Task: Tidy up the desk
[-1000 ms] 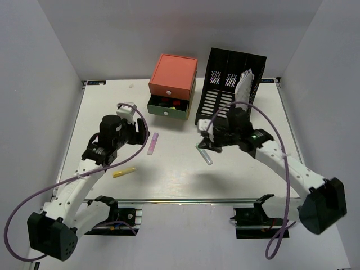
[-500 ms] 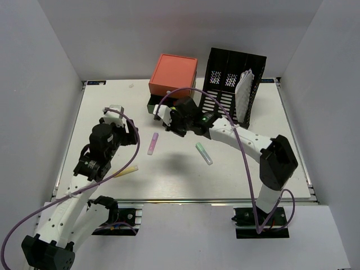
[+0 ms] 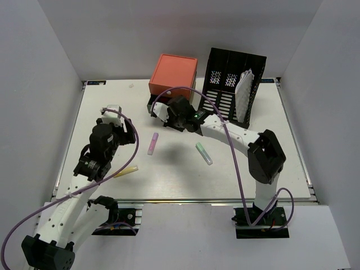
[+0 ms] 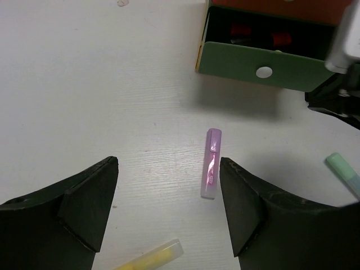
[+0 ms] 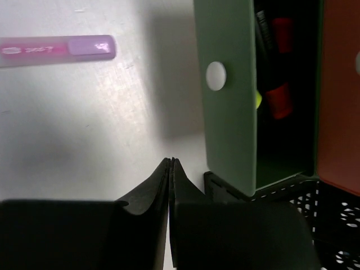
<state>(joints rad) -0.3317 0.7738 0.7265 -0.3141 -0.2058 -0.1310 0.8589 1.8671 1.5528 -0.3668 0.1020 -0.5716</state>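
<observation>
On the white desk (image 3: pixel 236 174) lie a pink marker (image 3: pixel 152 144), a yellow marker (image 3: pixel 125 171) and a green marker (image 3: pixel 204 153). My left gripper (image 4: pixel 169 163) hovers open over the desk. The pink marker (image 4: pixel 211 163) lies just inside its right finger and the yellow marker (image 4: pixel 149 259) lies below, with nothing held. My right gripper (image 5: pixel 170 160) is shut and empty. Its tips sit beside the front of the open green drawer (image 5: pixel 228 95), which holds red and yellow items. In the top view the right gripper (image 3: pixel 163 115) covers that drawer.
The drawer box with the orange top (image 3: pixel 173 72) stands at the back centre. Right of it is the black slotted file rack (image 3: pixel 233 79) with white paper (image 3: pixel 244 90) in it. A metal rail (image 3: pixel 185 199) runs along the desk's near edge.
My right arm swung left from the middle right of the desk to the green drawer's front, staying shut. My left gripper drew back a little and opened wider.
</observation>
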